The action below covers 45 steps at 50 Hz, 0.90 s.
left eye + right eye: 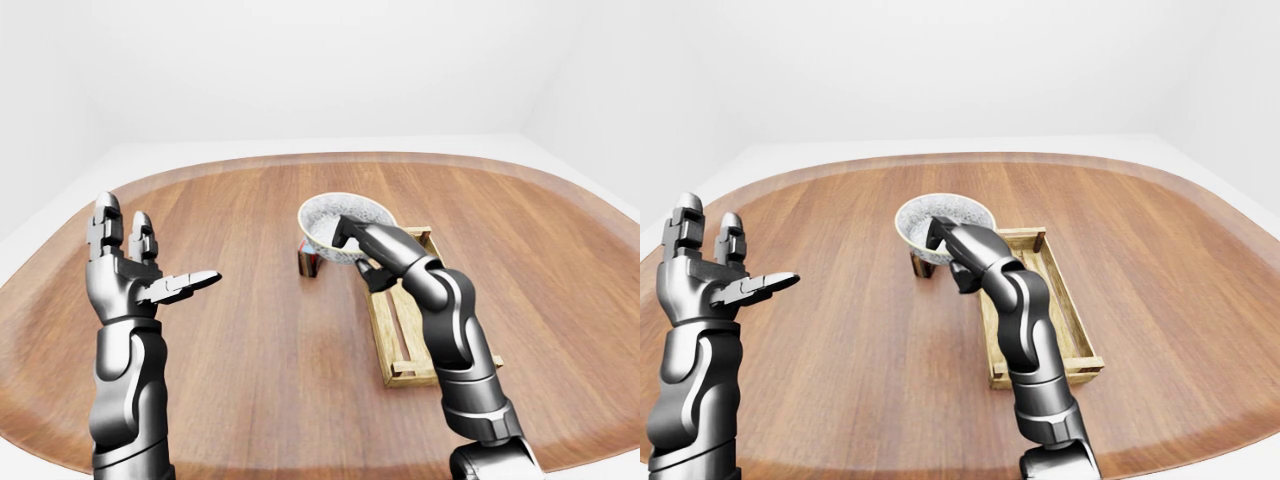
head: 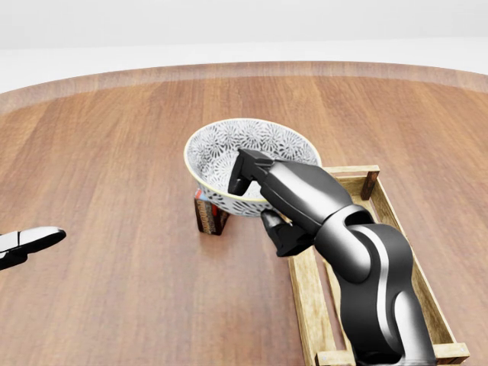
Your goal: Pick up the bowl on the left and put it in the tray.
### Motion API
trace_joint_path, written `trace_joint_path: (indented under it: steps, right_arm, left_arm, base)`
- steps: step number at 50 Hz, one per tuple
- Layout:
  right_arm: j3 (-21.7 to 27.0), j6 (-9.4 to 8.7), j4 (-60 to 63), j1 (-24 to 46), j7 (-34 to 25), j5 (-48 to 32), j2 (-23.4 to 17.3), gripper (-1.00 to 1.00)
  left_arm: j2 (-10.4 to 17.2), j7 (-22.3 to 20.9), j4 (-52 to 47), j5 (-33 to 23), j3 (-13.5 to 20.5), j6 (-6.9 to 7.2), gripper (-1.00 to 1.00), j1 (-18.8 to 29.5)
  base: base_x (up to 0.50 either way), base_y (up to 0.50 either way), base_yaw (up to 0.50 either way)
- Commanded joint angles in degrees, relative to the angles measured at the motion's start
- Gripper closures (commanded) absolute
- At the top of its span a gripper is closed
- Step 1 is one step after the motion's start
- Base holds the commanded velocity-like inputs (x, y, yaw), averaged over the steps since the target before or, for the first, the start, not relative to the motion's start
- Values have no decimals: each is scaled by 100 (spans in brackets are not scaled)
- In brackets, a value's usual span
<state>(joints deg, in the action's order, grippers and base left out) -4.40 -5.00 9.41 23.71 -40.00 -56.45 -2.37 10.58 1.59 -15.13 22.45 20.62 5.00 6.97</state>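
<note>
Near the middle of the head view, we are gripping the bowl (image 2: 252,152) with our right hand (image 2: 263,202): fingers (image 2: 245,171) are hooking over the near rim into the bowl, and the thumb is pressing up from below, so the hand is closed on that rim. The bowl is sitting above the counter (image 2: 114,152), apparently lifted, its base just over a small dark red-and-brown block (image 2: 210,213) that we cannot identify; whether it is touching that block we cannot tell.

What the coming move is turning on, as we judge it, is this: the tray (image 2: 374,187) is lying immediately to the right of the bowl in the head view, its top left corner almost under the bowl's right edge. Its long axis is running from that corner down toward the lower right of the frame, along our own forearm. A short carry rightward and slightly downward in the frame looks sufficient.

Our left hand (image 1: 135,275) is hanging at the left of the left-eye view, fingers spread wide, holding nothing, well apart from bowl and tray.
</note>
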Motion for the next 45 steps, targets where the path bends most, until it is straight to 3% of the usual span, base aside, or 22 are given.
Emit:
trace_joint_path:
  steps: [1, 9, 24, 45]
  right_arm:
    - [538, 0, -577, 578, 0, 610, -511, 100]
    - [780, 0, -1037, 833, 222, 1104, -920, 100]
    - [1117, 0, -2470, 1049, 1303, 1916, -1529, 100]
    - [1114, 0, -4571, 1059, 2478, 2326, -1791, 100]
  left_arm:
    - [-131, 80, 400, -393, -283, 0, -100, -28]
    - [-127, 86, 373, -382, -276, 0, -100, -29]
    - [-97, 132, 265, -350, -263, 0, -100, 5]
    - [-90, 101, 470, -352, -250, 0, -100, 16]
  base:
    - [0, 0, 0]
    - [0, 0, 0]
    - [0, 0, 0]
    - [0, 0, 0]
